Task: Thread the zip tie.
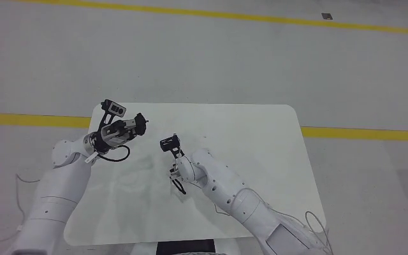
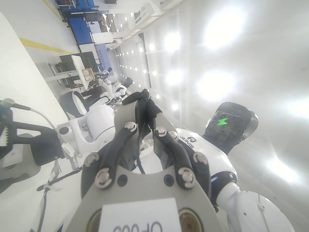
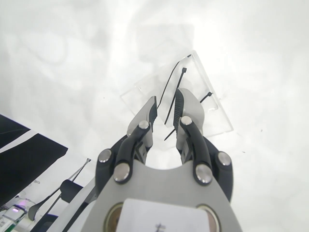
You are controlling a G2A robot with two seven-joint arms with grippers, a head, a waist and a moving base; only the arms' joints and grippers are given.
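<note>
A clear plastic tray [image 3: 217, 112] lies on the white table [image 1: 255, 140]. In it are three black zip ties, one [image 3: 179, 79] pointing between my fingers. My right gripper [image 3: 166, 97] hangs open just above the tray, one finger [image 3: 190, 102] covering part of another tie [image 3: 207, 95]. In the top view this gripper [image 1: 176, 183] is near the table's middle left. My left gripper [image 2: 144, 105] is raised off the table at the left [image 1: 141, 121], shut on a thin black zip tie [image 2: 142, 121] that runs down between its fingers.
The table's rounded front-left edge [image 1: 83, 223] is close to the left arm. Its right half [image 1: 268, 166] is bare white surface. A black panel [image 3: 21, 146] lies beyond the table edge in the right wrist view.
</note>
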